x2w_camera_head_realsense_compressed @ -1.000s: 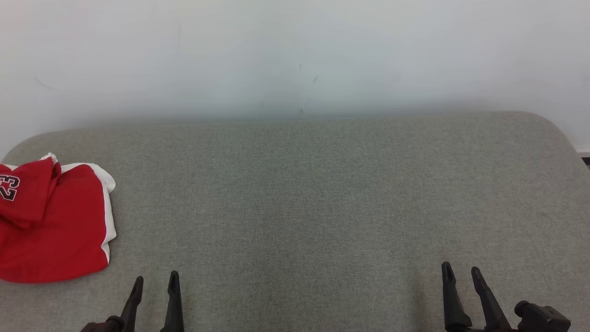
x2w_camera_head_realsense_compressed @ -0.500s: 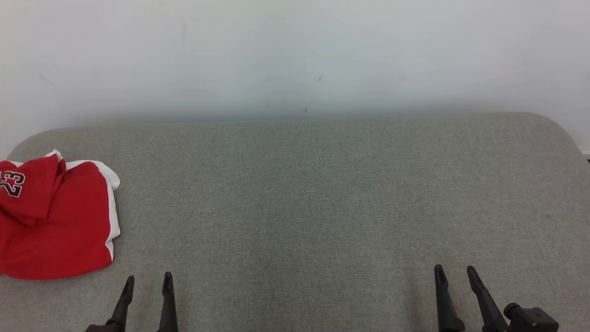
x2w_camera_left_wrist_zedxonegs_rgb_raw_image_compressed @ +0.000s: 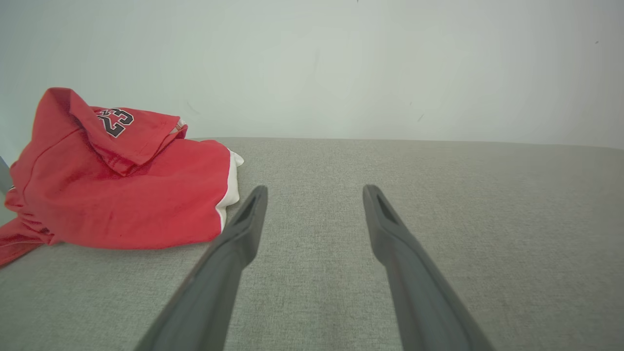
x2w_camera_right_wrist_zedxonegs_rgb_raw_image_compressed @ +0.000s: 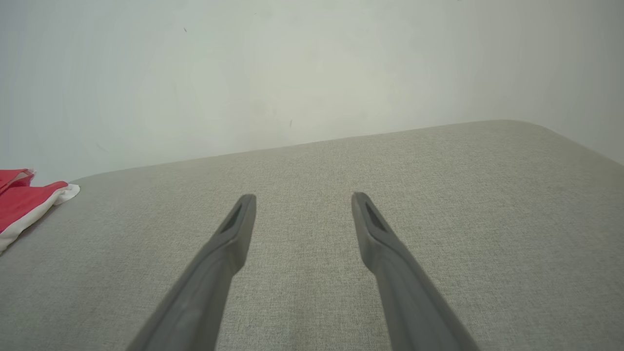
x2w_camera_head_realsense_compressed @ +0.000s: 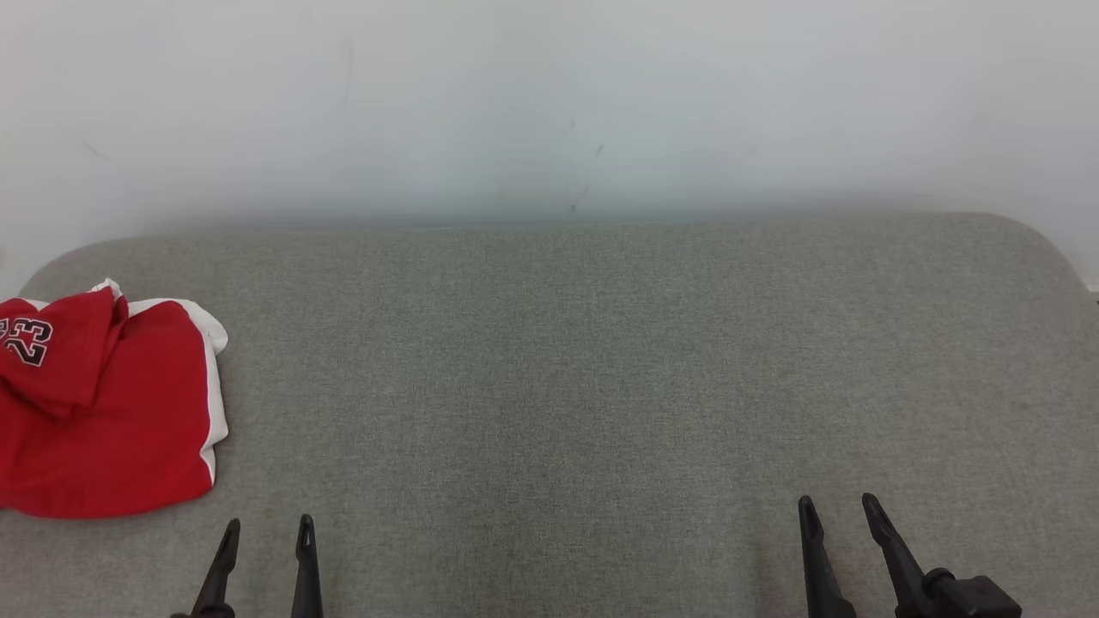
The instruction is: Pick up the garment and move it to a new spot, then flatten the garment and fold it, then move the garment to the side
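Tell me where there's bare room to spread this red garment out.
Bare: the grey cushion, from the white trim of the red garment across to the rounded right corner, and from the wall forward to the left gripper and right gripper. Crowded: only the far left, where the garment lies bunched.

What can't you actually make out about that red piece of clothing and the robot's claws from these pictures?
- Garment: in the head view, its left part is cut off by the picture's left edge.
- Its type: it is folded over itself, so shorts or shirt cannot be told in any view.
- Right wrist view: most of it runs off the left edge.
- Left gripper and right gripper: in the head view, the bottom edge cuts off their bases.
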You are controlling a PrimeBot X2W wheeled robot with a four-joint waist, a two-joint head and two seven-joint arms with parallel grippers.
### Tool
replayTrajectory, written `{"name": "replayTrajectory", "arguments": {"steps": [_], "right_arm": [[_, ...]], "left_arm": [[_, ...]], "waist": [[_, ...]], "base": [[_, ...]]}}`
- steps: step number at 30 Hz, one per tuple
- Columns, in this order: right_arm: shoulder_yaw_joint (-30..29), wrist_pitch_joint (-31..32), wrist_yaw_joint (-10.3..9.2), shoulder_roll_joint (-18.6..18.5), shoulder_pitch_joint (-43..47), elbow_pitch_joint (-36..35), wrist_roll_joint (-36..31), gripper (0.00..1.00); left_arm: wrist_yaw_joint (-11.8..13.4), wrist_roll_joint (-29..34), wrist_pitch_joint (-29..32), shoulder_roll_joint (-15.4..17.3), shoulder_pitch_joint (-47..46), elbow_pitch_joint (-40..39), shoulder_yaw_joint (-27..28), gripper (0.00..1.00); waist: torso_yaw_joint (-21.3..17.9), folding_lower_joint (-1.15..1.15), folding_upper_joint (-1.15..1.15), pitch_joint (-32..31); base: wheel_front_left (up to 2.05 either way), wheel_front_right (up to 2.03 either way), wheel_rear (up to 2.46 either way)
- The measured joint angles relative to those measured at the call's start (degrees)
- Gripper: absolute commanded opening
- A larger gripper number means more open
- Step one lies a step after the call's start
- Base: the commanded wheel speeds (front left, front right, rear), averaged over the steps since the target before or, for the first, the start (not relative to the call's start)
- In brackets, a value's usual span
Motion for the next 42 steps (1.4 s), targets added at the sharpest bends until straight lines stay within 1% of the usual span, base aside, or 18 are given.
{"name": "replayTrajectory", "arguments": {"steps": [9, 42], "right_arm": [[0.07, -0.83, 0.0, -0.01, 0.34, 0.38, -2.88, 1.0], [-0.29, -0.94, 0.0, -0.02, 0.86, 0.59, -2.65, 1.0]], "left_arm": [[0.03, 3.16, -0.91, -0.05, 0.65, 0.23, 1.27, 1.0], [-0.21, 1.92, -0.91, -0.09, 0.98, 0.88, 1.63, 1.0]], "waist": [[0.09, 0.0, 0.0, -0.13], [-0.09, 0.0, 0.0, -0.07]], "base": [[0.0, 0.0, 0.0], [0.0, 0.0, 0.0]]}}
